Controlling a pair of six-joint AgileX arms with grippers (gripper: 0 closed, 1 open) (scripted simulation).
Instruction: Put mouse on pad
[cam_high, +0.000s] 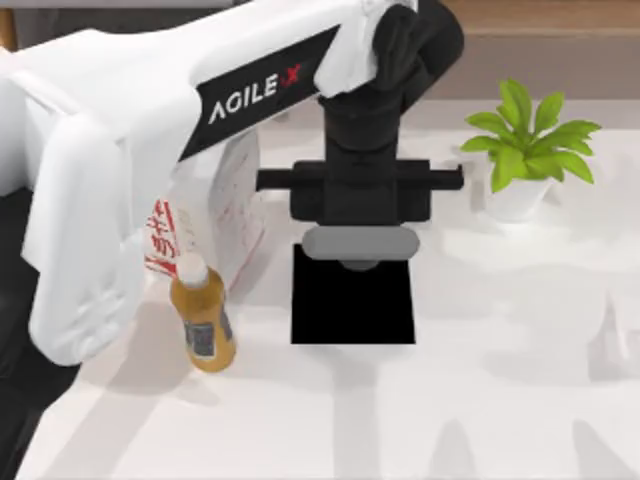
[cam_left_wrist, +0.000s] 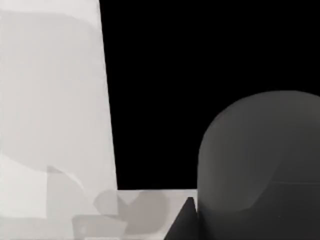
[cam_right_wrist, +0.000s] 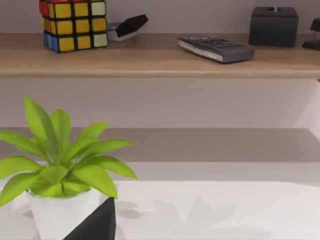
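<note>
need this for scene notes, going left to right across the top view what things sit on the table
Bottle → milk carton → pad, with the left gripper above its far edge and the mouse just under that gripper → potted plant.

- The left arm (cam_high: 120, 150) is seen clad in smooth white shells, rounded at the edges.
- A black band lettered "AGILEX" in white, its X marked in red, is carried along 1 link.
- The wrist and the left gripper (cam_high: 360, 262) are finished in matte black, with a grey bar.
</note>
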